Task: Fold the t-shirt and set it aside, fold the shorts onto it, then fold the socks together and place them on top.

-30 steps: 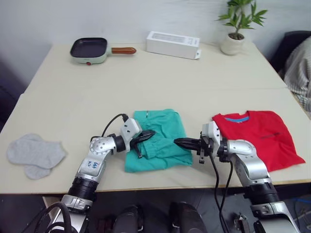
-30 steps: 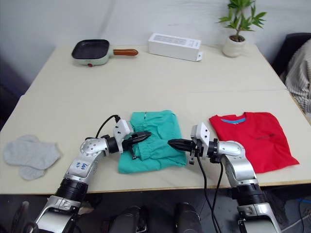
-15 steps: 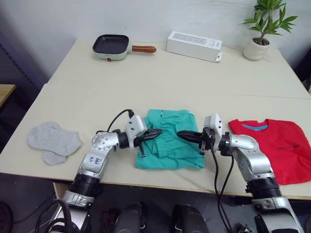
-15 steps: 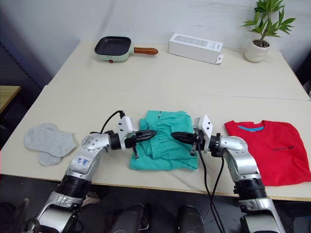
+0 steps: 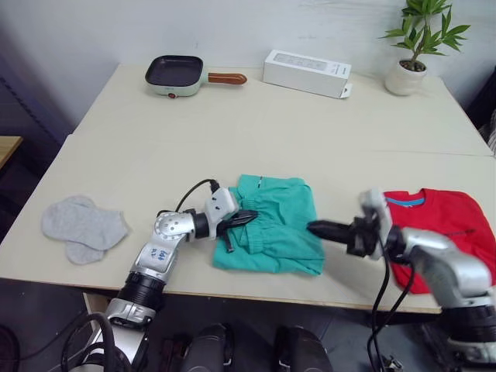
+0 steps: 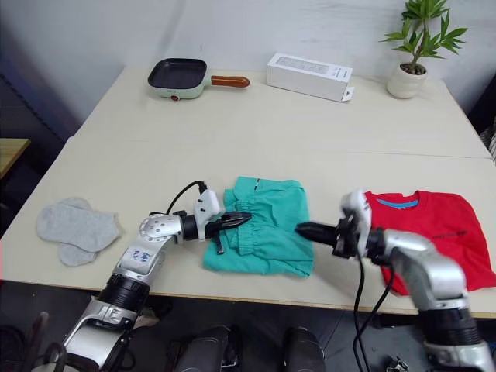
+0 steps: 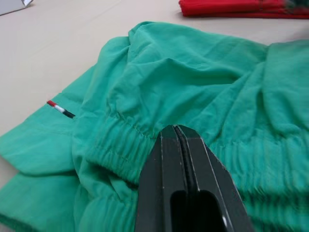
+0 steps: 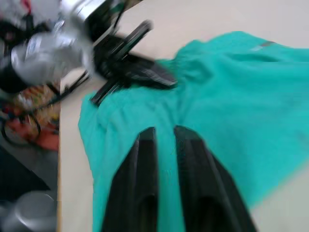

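Observation:
The teal-green shorts (image 5: pixel 273 226) lie folded and bunched near the table's front edge. My left gripper (image 5: pixel 246 218) rests on their left side, shut, its tips just over the gathered waistband (image 7: pixel 120 140); no cloth shows between the fingers (image 7: pixel 166 145). My right gripper (image 5: pixel 312 228) hovers at the shorts' right edge, pointing left. Its fingers (image 8: pixel 147 145) stand a narrow gap apart with nothing between them, and the left gripper (image 8: pixel 145 72) is seen across the cloth. The red t-shirt (image 5: pixel 453 225) lies flat to the right. The grey socks (image 5: pixel 81 225) lie at the far left.
At the back of the table (image 5: pixel 232 132) stand a small green pan (image 5: pixel 174 74) with a wooden handle, a white box (image 5: pixel 306 71) and a potted plant (image 5: pixel 411 46). Bare tabletop lies between the socks and the shorts.
The head camera swung left early on. My right gripper has since drawn back to the right, off the shorts to their edge. The left gripper has stayed on the shorts.

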